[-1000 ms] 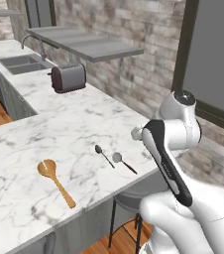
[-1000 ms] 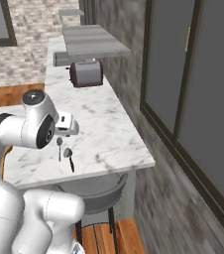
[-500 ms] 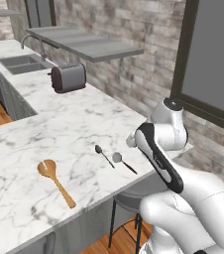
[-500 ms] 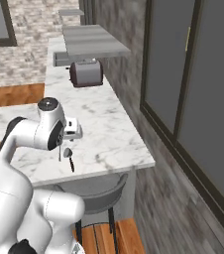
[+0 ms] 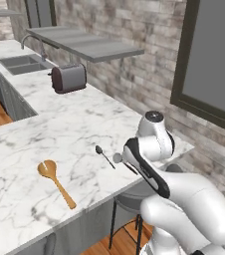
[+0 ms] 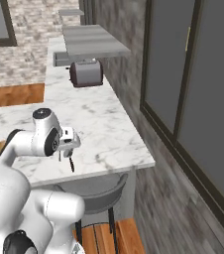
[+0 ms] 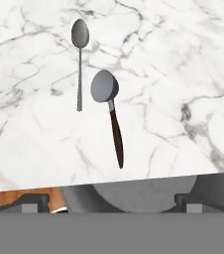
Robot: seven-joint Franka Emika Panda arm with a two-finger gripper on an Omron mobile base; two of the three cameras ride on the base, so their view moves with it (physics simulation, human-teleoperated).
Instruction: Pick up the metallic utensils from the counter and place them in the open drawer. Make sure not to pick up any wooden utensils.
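Two metallic utensils lie side by side near the front edge of the white marble counter (image 7: 173, 74): a slim silver spoon (image 7: 79, 59) (image 5: 104, 156) and a round-headed piece with a dark handle (image 7: 110, 115) (image 6: 72, 163). The arm hides part of that piece's handle in the left base view, where its round head (image 5: 117, 158) shows. My gripper (image 7: 111, 202) (image 6: 66, 149) hangs above the counter's edge, just off the dark handle's end, open, with nothing between its fingertips (image 7: 32, 202). A wooden spoon (image 5: 56, 182) lies further left on the counter. The open drawer is out of view.
A dark toaster (image 5: 68, 78) (image 6: 86, 73) stands at the back of the counter, with a sink (image 5: 22, 63) and faucet beyond it. A grey stool seat (image 7: 134, 196) (image 6: 96, 186) sits below the counter's edge, over the wooden floor (image 7: 15, 198).
The arm has folded down and in toward the counter's edge, bringing the hand lower over the two metal utensils. The utensils have not moved. The jaws stay wide.
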